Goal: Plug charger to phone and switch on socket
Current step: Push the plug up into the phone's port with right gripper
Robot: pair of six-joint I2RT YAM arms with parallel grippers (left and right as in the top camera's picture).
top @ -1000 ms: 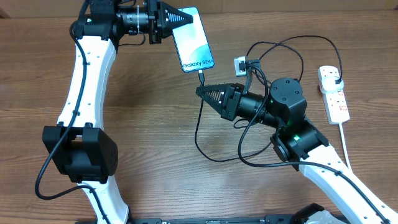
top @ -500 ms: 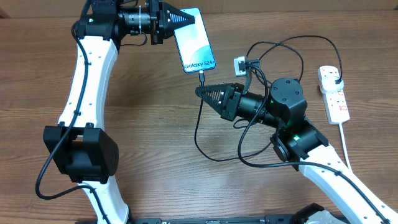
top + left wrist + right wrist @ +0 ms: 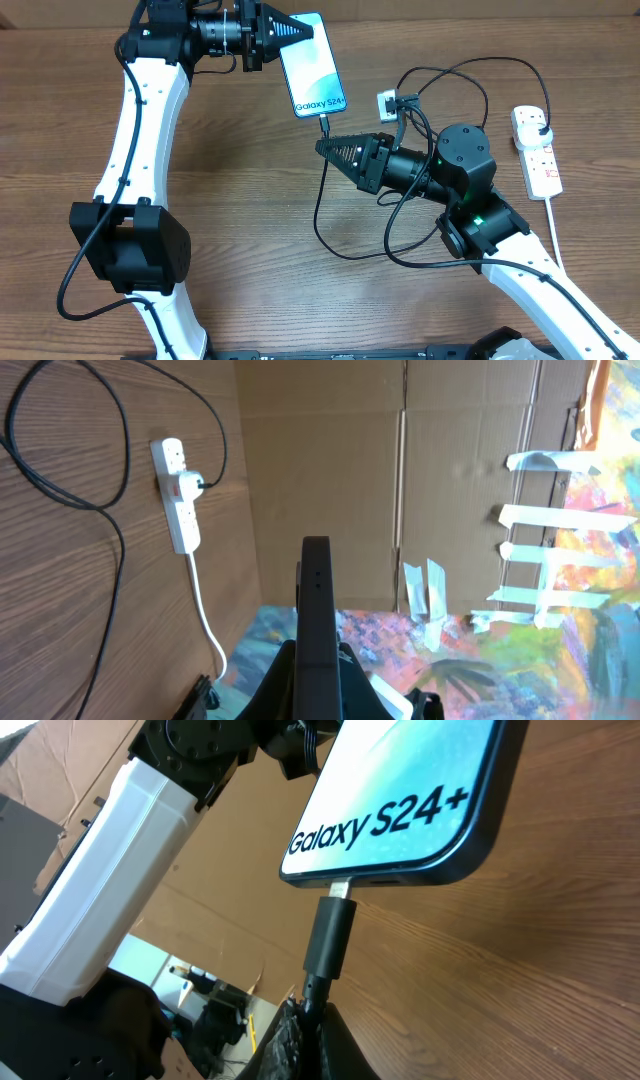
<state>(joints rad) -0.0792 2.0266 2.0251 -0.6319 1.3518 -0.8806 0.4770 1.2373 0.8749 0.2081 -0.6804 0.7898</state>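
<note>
The phone [image 3: 312, 65] with its light-blue "Galaxy S24" screen is held at the back of the table by my left gripper [image 3: 278, 32], which is shut on its far end; the left wrist view shows the phone edge-on [image 3: 317, 620] between the jaws. The charger's black connector [image 3: 331, 935] sits at the phone's bottom port [image 3: 345, 888]. My right gripper [image 3: 333, 148] is shut on the cable just below the connector [image 3: 312, 1002]. The black cable [image 3: 318, 215] loops across the table to a plug in the white socket strip [image 3: 537, 150] at the right.
A small white camera is mounted on the right arm's wrist. The socket's white cord [image 3: 556, 230] runs toward the front right edge. Cardboard walls and taped paper show behind the table in the left wrist view.
</note>
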